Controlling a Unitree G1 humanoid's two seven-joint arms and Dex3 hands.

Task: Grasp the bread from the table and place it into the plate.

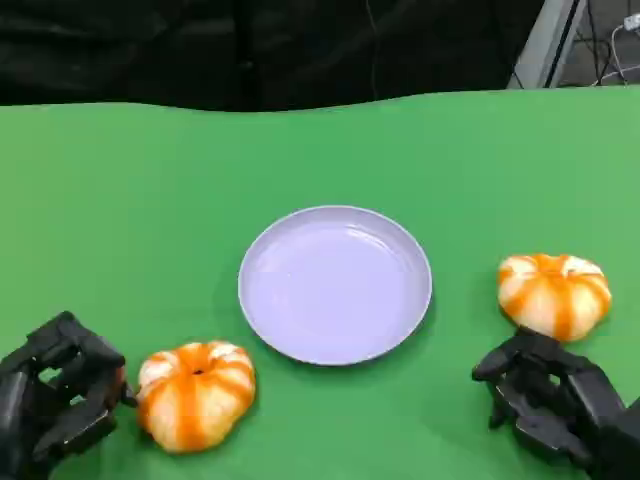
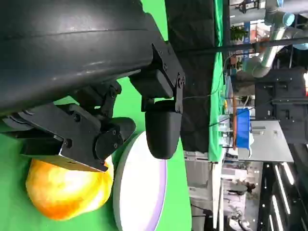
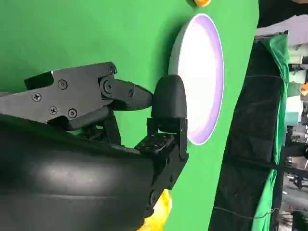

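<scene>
The left hand [image 1: 55,395] hovers low over the green table [image 1: 120,200], fingers nearly closed and holding nothing, just beside an orange-striped bread [image 1: 196,394]; whether they touch is unclear. The right hand [image 1: 555,400] is likewise nearly closed and empty, near a second bread [image 1: 554,294]. Between the breads sits the pale plate [image 1: 262,262], bare. In the left wrist view the hand's shell [image 2: 72,43] hides part of the bread [image 2: 62,192].
</scene>
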